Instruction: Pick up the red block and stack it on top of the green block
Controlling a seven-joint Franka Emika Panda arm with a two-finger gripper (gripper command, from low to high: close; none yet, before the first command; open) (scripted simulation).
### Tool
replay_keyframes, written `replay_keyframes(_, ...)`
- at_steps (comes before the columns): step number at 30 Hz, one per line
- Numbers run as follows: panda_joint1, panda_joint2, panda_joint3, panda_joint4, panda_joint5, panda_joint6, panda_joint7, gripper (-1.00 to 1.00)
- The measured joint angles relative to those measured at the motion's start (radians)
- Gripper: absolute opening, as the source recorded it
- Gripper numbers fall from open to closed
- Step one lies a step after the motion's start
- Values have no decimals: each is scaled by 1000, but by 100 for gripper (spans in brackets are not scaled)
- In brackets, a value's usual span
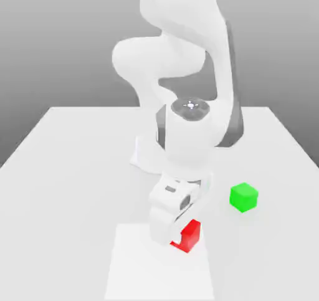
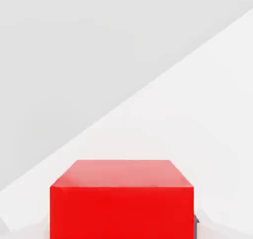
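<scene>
The red block (image 1: 190, 235) sits on the white table near the front, on a slightly brighter square patch. My gripper (image 1: 177, 234) is down at the block, with the white hand covering the side of it toward the exterior view's left. In the hand view the red block (image 2: 121, 198) looms very close, with its top face and one side face showing. The green block (image 1: 243, 197) stands on the table apart from the red one, farther back and toward the exterior view's right.
The white table (image 1: 68, 169) stretches out around both blocks. The brighter square patch (image 1: 137, 268) lies at the front. The arm's base (image 1: 144, 156) stands behind the blocks at the table's middle.
</scene>
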Motion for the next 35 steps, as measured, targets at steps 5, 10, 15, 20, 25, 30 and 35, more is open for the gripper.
replay_keyframes(5,18,-142,-38,-19,-76,-120,54,-100)
replay_keyframes(10,71,-279,-12,-55,-78,-225,-4,-100)
replay_keyframes(15,227,-382,41,-110,-25,-275,-231,-100)
replay_keyframes(20,392,-486,91,-168,-21,-319,-431,-100)
replay_keyframes(25,505,-518,132,-209,-45,-309,-564,-100)
replay_keyframes(30,502,-351,140,-205,-62,-146,-563,-100)
replay_keyframes(35,493,-256,143,-201,-83,-55,-549,100)
